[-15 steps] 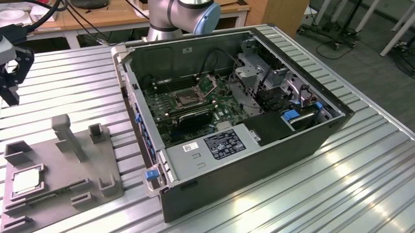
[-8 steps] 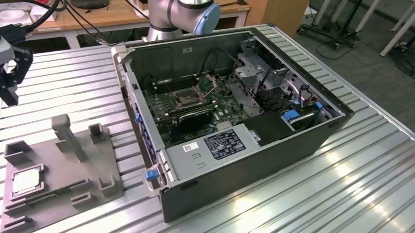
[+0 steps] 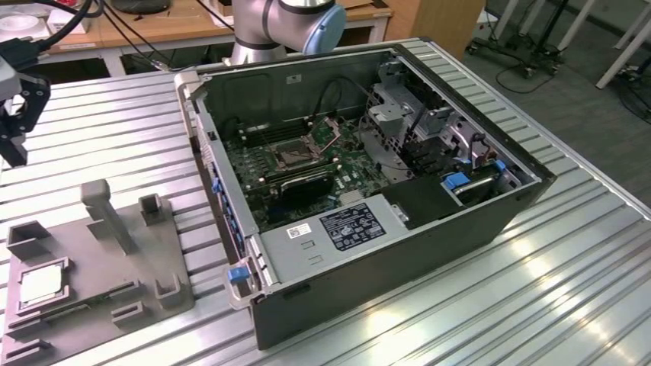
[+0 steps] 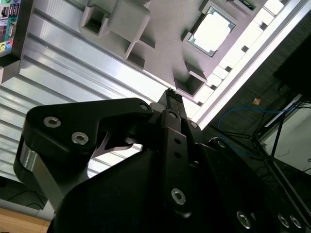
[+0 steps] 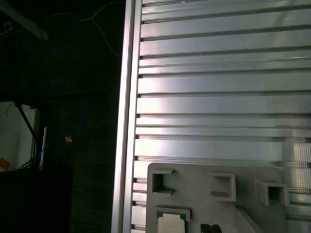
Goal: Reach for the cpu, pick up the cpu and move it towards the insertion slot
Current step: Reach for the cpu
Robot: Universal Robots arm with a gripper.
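The cpu (image 3: 41,284), a small square chip with a pale metal top, lies flat in a recess of the grey plastic tray (image 3: 107,259) at the exterior view's lower left. It also shows in both wrist views (image 4: 211,31) (image 5: 172,224). My gripper (image 3: 15,156) hangs shut and empty above the table at the exterior view's far left, well beyond the tray and apart from the chip; its tips (image 4: 171,93) point toward the tray's edge. The insertion slot (image 3: 288,155), a silver-framed square socket, sits on the green board inside the open computer case (image 3: 407,229).
The ribbed aluminium table (image 3: 529,290) carries the tray and the case. The tray has upright posts (image 3: 107,217) and several recesses. The table's edge (image 5: 127,121) runs close beside the tray, with dark floor and cables past it. The arm's base (image 3: 274,30) stands behind the case.
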